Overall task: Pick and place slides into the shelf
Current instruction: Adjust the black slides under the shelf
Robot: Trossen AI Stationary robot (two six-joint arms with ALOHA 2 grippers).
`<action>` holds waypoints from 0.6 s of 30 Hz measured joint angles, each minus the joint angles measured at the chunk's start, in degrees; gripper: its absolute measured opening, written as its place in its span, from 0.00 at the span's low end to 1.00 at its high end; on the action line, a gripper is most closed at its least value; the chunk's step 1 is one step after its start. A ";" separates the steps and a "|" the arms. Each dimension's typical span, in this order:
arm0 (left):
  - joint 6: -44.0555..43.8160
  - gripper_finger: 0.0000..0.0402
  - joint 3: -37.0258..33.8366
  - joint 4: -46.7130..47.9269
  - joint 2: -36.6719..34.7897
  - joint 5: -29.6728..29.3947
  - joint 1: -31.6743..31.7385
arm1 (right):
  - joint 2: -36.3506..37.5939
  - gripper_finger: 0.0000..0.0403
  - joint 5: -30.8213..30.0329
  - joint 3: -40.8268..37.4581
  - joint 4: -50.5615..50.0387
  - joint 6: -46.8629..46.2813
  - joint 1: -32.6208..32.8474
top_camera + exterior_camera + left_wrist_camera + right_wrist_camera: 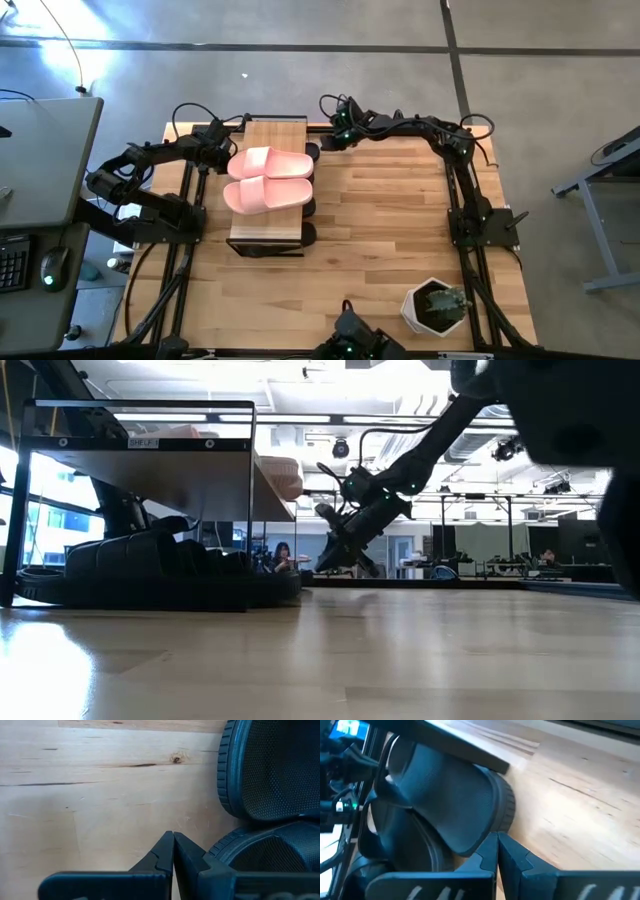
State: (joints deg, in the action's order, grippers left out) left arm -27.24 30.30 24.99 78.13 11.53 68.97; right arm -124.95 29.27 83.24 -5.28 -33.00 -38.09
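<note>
The shelf (268,225) stands on the table's left half, a pale pink pair of slides (268,178) lying on its plank top. Black slides (150,560) lie on the table under it; their ends (310,206) stick out on the shelf's right side. My left gripper (173,851) is shut, low at the shelf's far left side (215,150), beside two black slides (270,775). My right gripper (497,851) is shut at the shelf's far right corner (335,130), its tips at the rounded end of a black slide (450,805) under the frame bar (470,751). My left gripper's shut fingers (192,855) point steeply down next to the ribbed edge of the nearer black slide (225,851); whether they touch it I cannot tell. My right gripper's shut fingers (487,855) slant down from the table's right toward the black slide's rounded end (502,815); whether they touch it I cannot tell.
A white hexagonal pot with a plant (437,305) stands near the table's front right. Bare wooden tabletop (400,210) lies to the right of the shelf. A desk with a mouse (55,265) stands beyond the table's left edge.
</note>
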 joint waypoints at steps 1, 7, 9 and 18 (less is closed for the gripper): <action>0.00 0.00 0.00 0.00 0.00 0.02 0.00 | 0.00 0.00 -0.60 0.00 -0.01 -0.42 -0.13; 0.00 0.00 0.00 -0.04 0.00 0.00 0.00 | -1.06 0.00 1.09 0.07 -0.26 -1.80 -0.37; 0.00 0.00 0.00 -0.02 0.00 -0.04 0.01 | -2.03 0.00 1.21 1.19 -1.82 -1.97 -0.31; 0.09 0.00 0.00 0.08 0.02 0.00 0.00 | -6.29 0.00 -0.45 12.60 -16.24 4.39 -0.13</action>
State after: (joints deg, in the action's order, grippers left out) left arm -27.15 30.30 25.07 78.15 11.53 68.97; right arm -131.24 28.82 95.84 -21.52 -28.61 -38.22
